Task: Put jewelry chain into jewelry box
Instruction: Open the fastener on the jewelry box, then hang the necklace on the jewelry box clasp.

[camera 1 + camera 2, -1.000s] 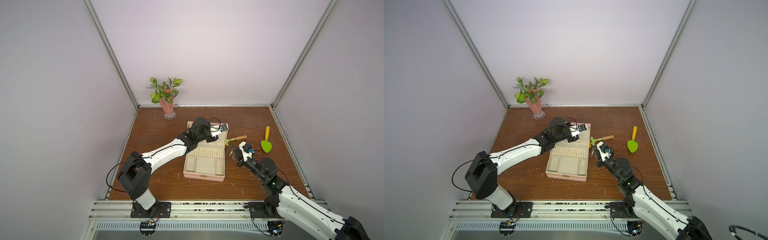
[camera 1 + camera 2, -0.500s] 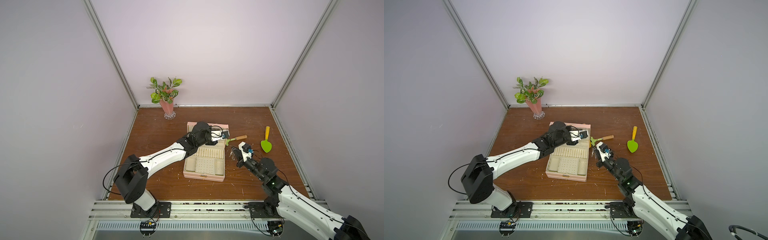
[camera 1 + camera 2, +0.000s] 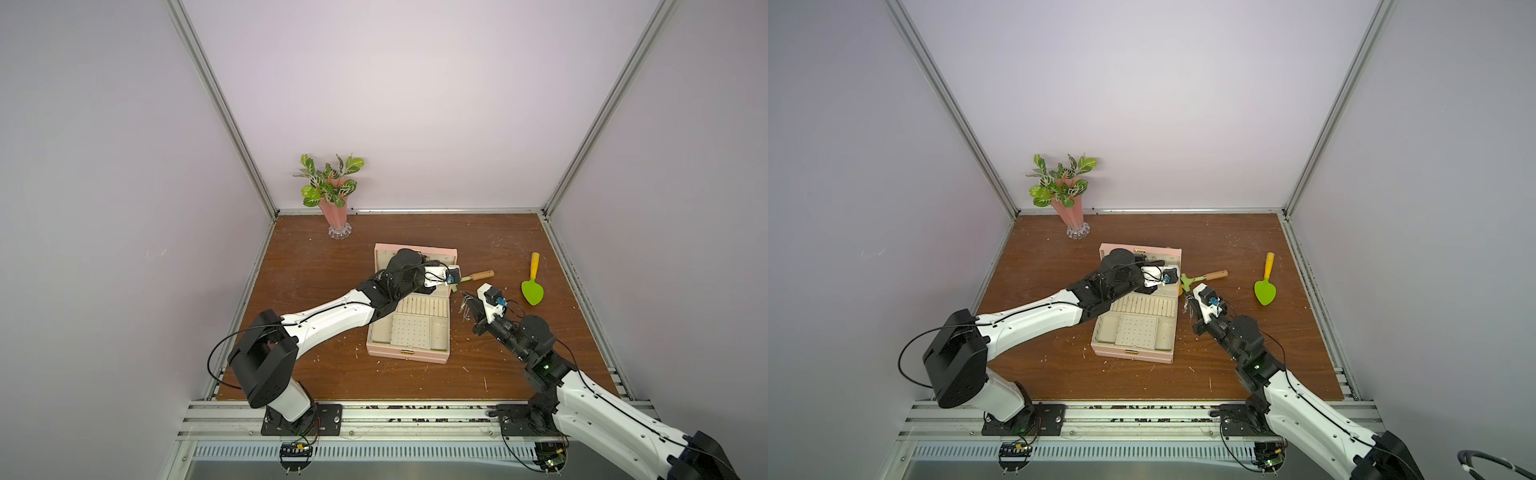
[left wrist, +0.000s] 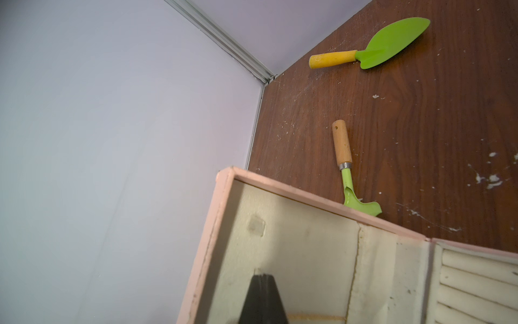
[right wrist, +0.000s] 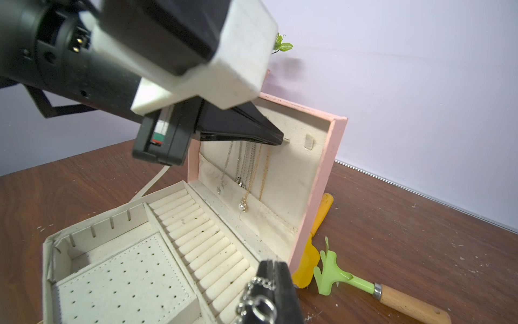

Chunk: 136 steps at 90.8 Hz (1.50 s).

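Clamped the right gripper (image 5: pixel 272 265) shut on the jewelry chain (image 5: pixel 256 297), silvery, chunky-linked, dangling just beside the right wall of the open pink jewelry box (image 3: pixel 407 358) mid-table (image 3: pixel 498 245). Pinched the left gripper (image 5: pixel 276 138) closed too, tip against the cream lining of the lid (image 5: pixel 308 179). Reached across the box from the table's near-left corner, and in from the near-right.

Shiny metal jewelry chain (image 5: pixel 252 283), matt cloth-lined jewelry box (image 5: pixel 322 179)

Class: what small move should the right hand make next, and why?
Probably shift the right hand sideways over the open box: it is shut on the chain just outside the box's edge, and the shut left hand is up at the raised lid.
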Each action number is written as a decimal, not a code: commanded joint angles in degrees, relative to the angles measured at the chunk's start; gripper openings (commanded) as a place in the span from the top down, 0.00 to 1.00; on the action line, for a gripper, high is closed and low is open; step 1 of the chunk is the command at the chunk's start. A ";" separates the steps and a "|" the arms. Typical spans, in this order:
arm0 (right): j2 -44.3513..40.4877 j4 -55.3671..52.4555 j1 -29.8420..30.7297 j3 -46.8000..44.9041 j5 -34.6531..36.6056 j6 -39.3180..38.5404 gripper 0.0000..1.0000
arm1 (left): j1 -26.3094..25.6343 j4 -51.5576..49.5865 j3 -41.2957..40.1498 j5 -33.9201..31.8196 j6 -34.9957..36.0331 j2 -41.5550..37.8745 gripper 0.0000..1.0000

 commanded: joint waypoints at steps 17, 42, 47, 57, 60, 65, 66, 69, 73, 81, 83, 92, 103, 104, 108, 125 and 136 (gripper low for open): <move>0.09 2.64 -0.36 0.01 0.06 1.12 1.00 | -1.09 -7.42 -0.95 -0.94 -5.24 1.75 0.92; -0.99 -1.16 -0.45 2.54 -0.34 0.45 1.00 | -1.09 -6.20 1.61 1.53 -16.57 -2.81 0.61; -1.16 -2.70 -0.45 3.54 -0.73 0.25 1.00 | -1.08 -6.72 1.39 2.95 -18.93 -4.33 0.59; -1.32 -6.36 -0.48 5.75 -1.61 -0.23 1.00 | -1.08 -6.34 -0.62 4.92 -23.66 -8.41 0.55; -1.28 -7.85 -0.43 6.57 -1.83 -0.36 1.00 | -1.02 -5.81 -1.40 5.53 -25.07 -10.16 0.54; -1.20 -9.92 -0.43 8.14 -2.22 -0.62 1.00 | -1.09 -4.75 -3.35 6.81 -28.02 -12.96 0.53; -1.19 -10.46 -0.43 8.44 -2.31 -0.68 1.00 | -1.10 -4.40 -3.76 7.07 -28.75 -13.54 0.52; -1.11 -11.71 -0.43 9.38 -2.50 -0.81 1.00 | -1.05 -3.43 -5.06 8.17 -30.81 -14.97 0.51; -0.83 -13.15 -0.45 10.58 -2.65 -0.91 1.00 | -1.02 -2.25 -7.10 9.79 -33.30 -16.74 0.49; -0.06 -15.28 -0.40 13.18 -3.79 -0.78 1.00 | -1.09 0.24 -10.74 13.23 -40.41 -19.92 0.45; 0.31 -15.87 -0.36 13.87 -4.02 -0.73 1.00 | -1.07 1.50 -12.12 14.13 -42.33 -20.56 0.44; 2.35 -17.34 -0.40 16.63 -6.27 -0.49 1.00 | -1.09 7.53 -17.21 16.39 -50.14 -22.65 0.39; 5.07 -17.85 -0.41 19.38 -9.66 0.18 1.00 | -0.92 13.63 -20.90 20.33 -57.25 -21.93 0.33; 5.38 -17.85 -0.42 19.64 -10.03 0.25 1.00 | -0.92 14.10 -21.06 20.77 -57.83 -21.76 0.33; 6.30 -17.78 -0.31 20.56 -11.36 0.58 1.00 | -0.92 16.42 -21.56 22.55 -60.01 -20.59 0.31; 9.32 -16.66 -0.03 22.71 -14.06 1.86 1.00 | -0.59 22.62 -22.46 25.51 -64.81 -16.27 0.28; 10.47 -16.94 0.05 23.68 -15.06 1.91 1.00 | 0.27 24.93 -21.91 28.08 -65.98 -14.26 0.30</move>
